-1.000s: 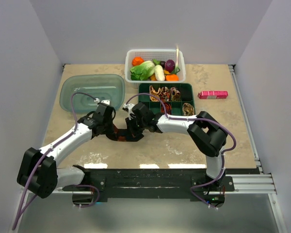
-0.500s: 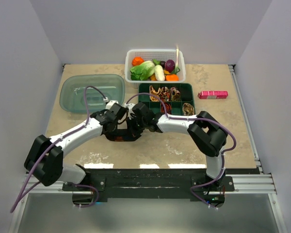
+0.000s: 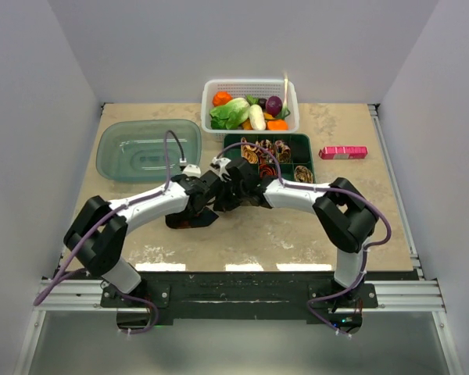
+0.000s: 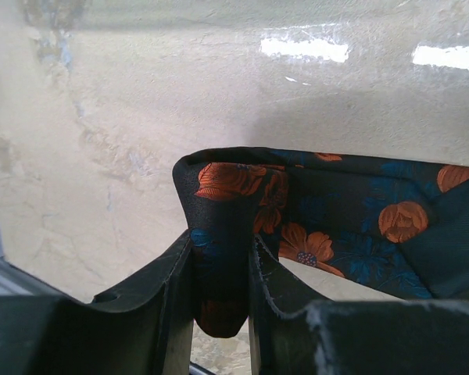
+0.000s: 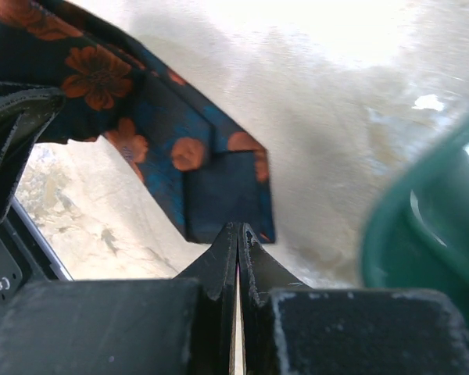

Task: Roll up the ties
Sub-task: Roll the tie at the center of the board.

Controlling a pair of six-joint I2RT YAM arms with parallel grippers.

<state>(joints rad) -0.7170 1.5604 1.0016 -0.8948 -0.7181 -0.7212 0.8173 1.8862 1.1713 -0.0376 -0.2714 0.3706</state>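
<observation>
The black tie (image 3: 189, 222) is laid left-to-right, a fold clamped by the left gripper (image 4: 221, 251), its end lying free near the right gripper (image 5: 238, 232).

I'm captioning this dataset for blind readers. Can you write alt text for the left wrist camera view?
The left gripper pinches a fold of a black tie patterned with orange flowers. The tie runs off to the right, with a mottled beige table behind it.
</observation>
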